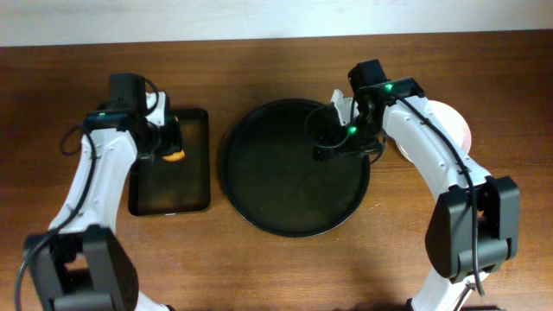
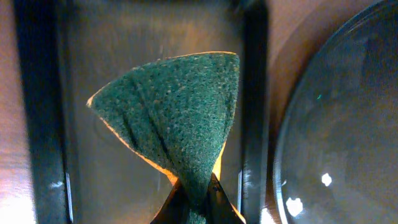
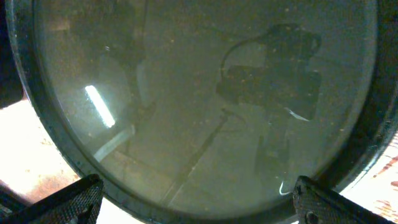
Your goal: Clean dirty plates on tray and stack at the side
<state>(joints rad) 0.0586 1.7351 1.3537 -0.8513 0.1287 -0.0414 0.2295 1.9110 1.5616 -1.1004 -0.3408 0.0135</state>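
Note:
The large round black tray (image 1: pixel 298 168) lies mid-table, its glossy floor bare in the overhead and right wrist views (image 3: pixel 186 93). Right of it, partly under my right arm, lies a white plate (image 1: pixel 453 119); I cannot tell whether more plates lie beneath it. My right gripper (image 1: pixel 327 142) hovers over the tray's upper right part, open wide with nothing between its fingers (image 3: pixel 199 202). My left gripper (image 1: pixel 171 145) is shut on a green scouring sponge (image 2: pixel 180 112) with an orange backing, held over the smaller rectangular tray.
The rectangular black tray (image 1: pixel 170 161) sits left of the round one, its dark floor (image 2: pixel 93 62) under the sponge. The round tray's rim (image 2: pixel 280 143) runs close to its right edge. Brown wooden tabletop surrounds both.

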